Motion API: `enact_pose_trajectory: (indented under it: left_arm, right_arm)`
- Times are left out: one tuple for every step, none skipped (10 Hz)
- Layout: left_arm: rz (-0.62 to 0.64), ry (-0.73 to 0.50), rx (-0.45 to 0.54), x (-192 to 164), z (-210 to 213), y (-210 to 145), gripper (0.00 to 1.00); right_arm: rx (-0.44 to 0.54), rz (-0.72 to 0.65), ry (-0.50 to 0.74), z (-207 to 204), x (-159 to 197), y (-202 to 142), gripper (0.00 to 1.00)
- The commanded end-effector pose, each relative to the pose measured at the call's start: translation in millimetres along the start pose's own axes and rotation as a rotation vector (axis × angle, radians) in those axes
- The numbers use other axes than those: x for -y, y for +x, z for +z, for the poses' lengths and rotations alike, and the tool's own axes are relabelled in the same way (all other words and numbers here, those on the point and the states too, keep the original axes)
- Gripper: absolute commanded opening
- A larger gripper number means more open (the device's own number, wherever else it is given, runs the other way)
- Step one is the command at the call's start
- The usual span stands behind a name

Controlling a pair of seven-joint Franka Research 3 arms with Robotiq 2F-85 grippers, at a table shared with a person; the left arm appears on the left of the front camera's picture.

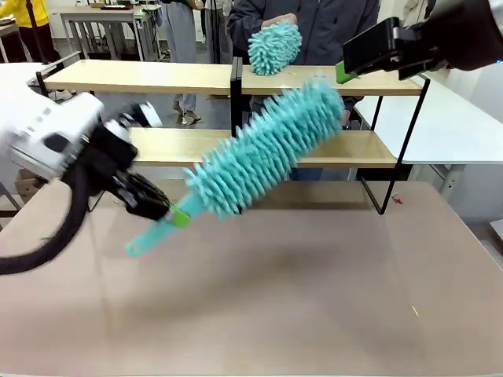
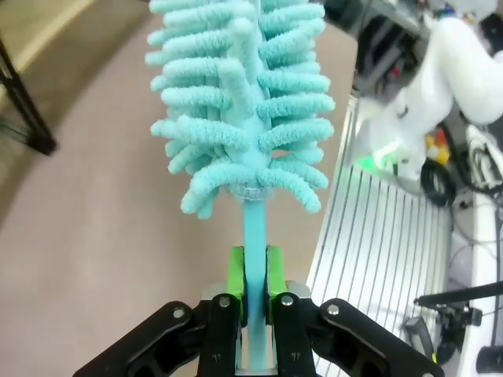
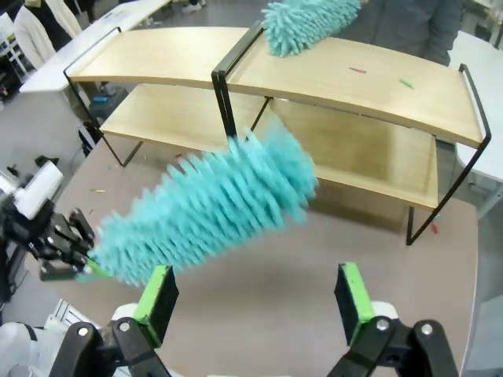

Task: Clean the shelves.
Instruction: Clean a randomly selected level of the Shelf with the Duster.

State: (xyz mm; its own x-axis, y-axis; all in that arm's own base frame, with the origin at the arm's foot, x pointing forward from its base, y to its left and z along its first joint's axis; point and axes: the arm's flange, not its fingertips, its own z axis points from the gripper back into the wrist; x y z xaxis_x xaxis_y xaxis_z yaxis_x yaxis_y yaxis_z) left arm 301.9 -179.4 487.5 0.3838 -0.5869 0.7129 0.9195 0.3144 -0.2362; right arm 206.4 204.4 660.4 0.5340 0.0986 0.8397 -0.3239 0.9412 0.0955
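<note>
Left gripper [image 2: 255,275] grips the fluffy teal duster [image 1: 263,149] by its handle, head slanting toward the light-wood shelves [image 1: 141,76]; right gripper [image 3: 255,290] gapes empty.

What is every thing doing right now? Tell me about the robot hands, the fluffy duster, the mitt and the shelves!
Left gripper: shut on the duster, at its handle.
Right gripper: open, holding nothing.
Duster: tilted, up off the table, fluffy end near the shelves.
Mitt: held by the person, resting on the top board.
Shelves: standing upright, a few small bits on the top board.
</note>
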Motion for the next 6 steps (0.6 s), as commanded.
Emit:
enact_pose_trajectory:
  left_arm:
    - [-0.024,-0.024,0.149,20,26,-59,0.12]
    - [-0.006,-0.029,0.205,18,45,-66,0.12]
    - [0.03,-0.029,0.251,15,65,-72,0.12]
    - [0.045,-0.054,0.232,8,74,-76,0.12]
    - [0.04,-0.071,0.18,0,71,-81,0.12]
    - [-0.035,-0.076,0.095,-8,62,-84,0.12]
  right_arm:
    - [0.001,-0.007,0.001,0,1,-1,1.0]
    - [0.001,-0.007,0.001,0,1,-1,1.0]
    - [0.001,-0.007,0.001,0,1,-1,1.0]
    - [0.001,-0.007,0.001,0,1,-1,1.0]
    - [0.001,-0.007,0.001,0,1,-1,1.0]
    - [0.001,-0.007,0.001,0,1,-1,1.0]
